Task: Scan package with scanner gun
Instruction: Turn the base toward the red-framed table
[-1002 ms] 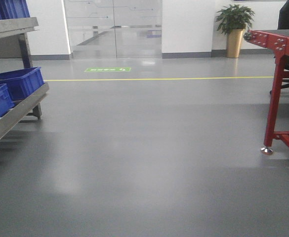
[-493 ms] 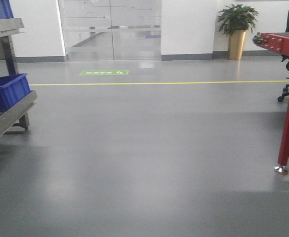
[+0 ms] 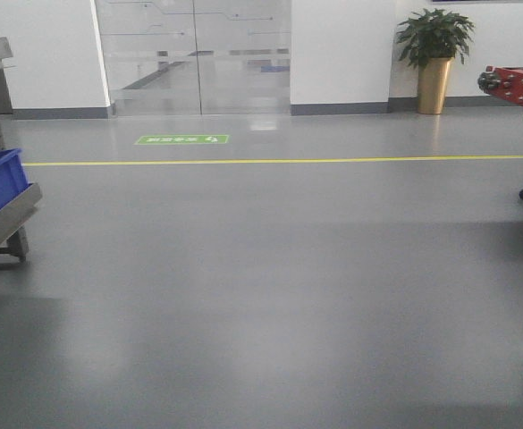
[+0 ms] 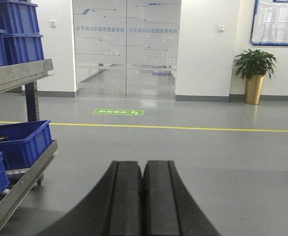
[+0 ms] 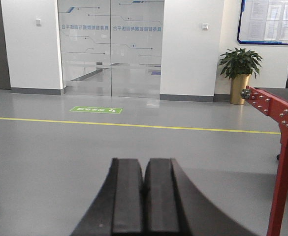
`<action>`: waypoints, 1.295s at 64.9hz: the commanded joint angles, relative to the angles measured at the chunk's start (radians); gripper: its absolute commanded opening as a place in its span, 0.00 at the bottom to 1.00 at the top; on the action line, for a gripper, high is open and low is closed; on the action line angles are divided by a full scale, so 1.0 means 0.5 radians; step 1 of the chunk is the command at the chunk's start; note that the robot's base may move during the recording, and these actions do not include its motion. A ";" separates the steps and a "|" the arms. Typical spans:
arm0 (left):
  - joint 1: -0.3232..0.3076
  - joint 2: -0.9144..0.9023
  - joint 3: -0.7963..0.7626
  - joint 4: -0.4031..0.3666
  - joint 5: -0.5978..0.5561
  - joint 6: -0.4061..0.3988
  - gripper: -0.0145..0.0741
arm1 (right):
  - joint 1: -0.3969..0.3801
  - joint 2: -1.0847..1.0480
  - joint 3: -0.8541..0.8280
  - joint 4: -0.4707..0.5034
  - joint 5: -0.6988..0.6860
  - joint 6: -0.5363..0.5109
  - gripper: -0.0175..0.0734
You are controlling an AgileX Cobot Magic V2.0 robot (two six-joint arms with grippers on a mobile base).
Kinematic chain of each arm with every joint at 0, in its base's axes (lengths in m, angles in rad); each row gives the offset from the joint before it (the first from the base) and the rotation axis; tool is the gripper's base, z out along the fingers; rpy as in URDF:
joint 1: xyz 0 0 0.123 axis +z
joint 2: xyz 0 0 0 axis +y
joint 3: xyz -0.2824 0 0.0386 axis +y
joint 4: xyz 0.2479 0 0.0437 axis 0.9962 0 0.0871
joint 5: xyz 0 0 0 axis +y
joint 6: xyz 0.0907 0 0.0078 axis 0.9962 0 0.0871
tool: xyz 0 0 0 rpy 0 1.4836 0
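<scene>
Two grippers, each with its black pads pressed flat together and nothing between them: the left gripper (image 4: pixel 143 169) and the right gripper (image 5: pixel 144 169) both point across the grey floor toward the frosted glass door (image 3: pixel 194 54). A row of blue Chinese characters runs across the glass near its top, under thin circuit-like lines. I can't read them with any confidence.

On the floor just in front of the door lies a green sign (image 3: pixel 181 139) with white lettering that is too small to make out. Nearer than that, a yellow line (image 3: pixel 288 161) crosses the floor from side to side.

Right of the door, against the white wall, a plant (image 3: pixel 434 36) stands in a gold pot. Above it hangs a blue-framed notice board (image 5: pixel 269 22) of printed sheets, illegible from here. Well left of the door is a metal rack (image 4: pixel 16 76) carrying blue bins (image 4: pixel 18 142). Well right of it stands a red frame (image 5: pixel 276 108) with bolts along its side.

The package and the scanner gun show in none of the views, so I cannot tell where they are or how they look
</scene>
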 commanded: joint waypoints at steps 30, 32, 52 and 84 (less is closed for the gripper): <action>-0.013 -0.008 -0.002 -0.005 -0.029 0.004 0.04 | -0.004 -0.004 -0.001 -0.012 -0.020 0.003 0.01; -0.013 -0.008 -0.002 -0.005 -0.029 0.004 0.04 | -0.004 -0.004 -0.001 -0.012 -0.020 0.003 0.01; -0.013 -0.008 -0.002 -0.005 -0.029 0.004 0.04 | -0.004 -0.004 -0.001 -0.012 -0.020 0.003 0.01; -0.013 -0.008 -0.002 -0.005 -0.029 0.004 0.04 | -0.004 -0.004 -0.001 -0.012 -0.020 0.003 0.01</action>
